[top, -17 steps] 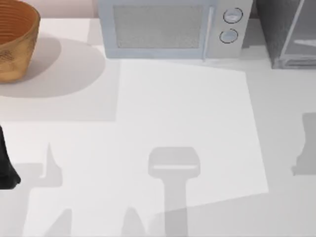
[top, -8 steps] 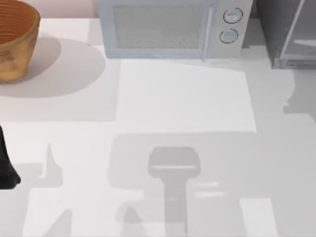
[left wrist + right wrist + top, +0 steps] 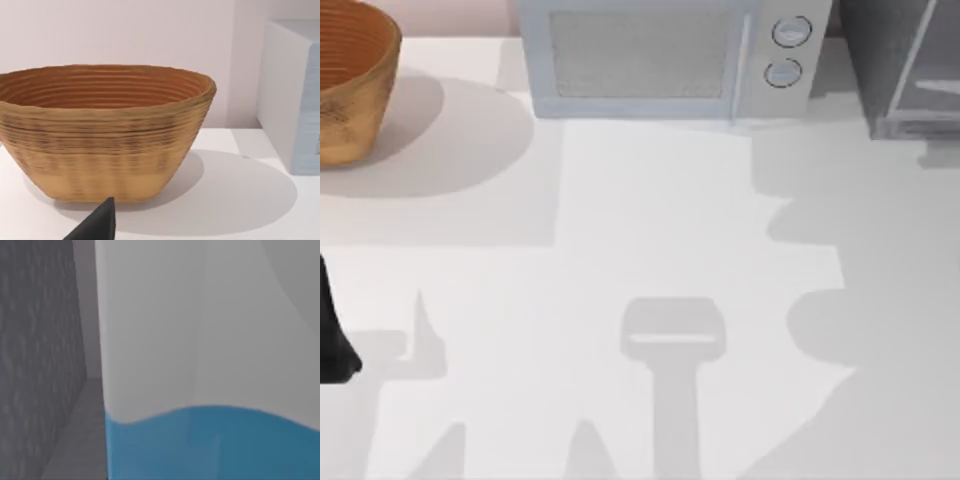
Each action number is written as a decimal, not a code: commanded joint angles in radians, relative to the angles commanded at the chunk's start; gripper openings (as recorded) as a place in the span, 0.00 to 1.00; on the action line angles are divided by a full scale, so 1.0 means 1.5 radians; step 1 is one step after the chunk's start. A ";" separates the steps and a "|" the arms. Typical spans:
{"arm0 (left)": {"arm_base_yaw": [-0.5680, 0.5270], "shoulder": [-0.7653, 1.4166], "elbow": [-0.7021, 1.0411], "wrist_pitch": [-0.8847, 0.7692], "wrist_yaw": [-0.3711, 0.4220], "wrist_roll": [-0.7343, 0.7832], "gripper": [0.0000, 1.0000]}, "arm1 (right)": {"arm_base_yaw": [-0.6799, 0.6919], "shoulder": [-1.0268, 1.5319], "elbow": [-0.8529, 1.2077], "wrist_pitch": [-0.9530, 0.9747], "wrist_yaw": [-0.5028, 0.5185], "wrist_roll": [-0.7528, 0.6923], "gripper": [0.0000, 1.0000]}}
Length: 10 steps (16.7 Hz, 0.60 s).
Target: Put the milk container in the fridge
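The milk container [image 3: 210, 365] is seen very close in the right wrist view, with a white upper part and a blue body below, the two colours met along a curved edge. It is set against a dark grey speckled wall [image 3: 40, 340] and a grey floor, so it appears to be inside or at the mouth of the fridge [image 3: 905, 65], which is seen at the upper right of the top view as a dark grey cabinet with a pale framed door. Whether the right gripper's fingers are apart or clamped on the carton cannot be told.

At the lower left edge of the top view the left arm [image 3: 332, 335] is parked. A dark fingertip [image 3: 97, 225] is shown before a woven basket [image 3: 105, 130]; how the left fingers stand cannot be told. A light blue-grey microwave [image 3: 660, 55] is placed at the upper middle of the white table [image 3: 670, 220].
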 joint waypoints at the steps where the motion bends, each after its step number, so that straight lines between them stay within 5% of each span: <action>1: 0.000 0.000 0.000 0.000 0.000 0.000 1.00 | -0.007 0.045 0.021 0.026 -0.005 0.000 0.00; 10: 0.000 0.000 0.000 0.000 0.000 0.000 1.00 | -0.029 0.168 0.082 0.101 -0.015 -0.001 0.00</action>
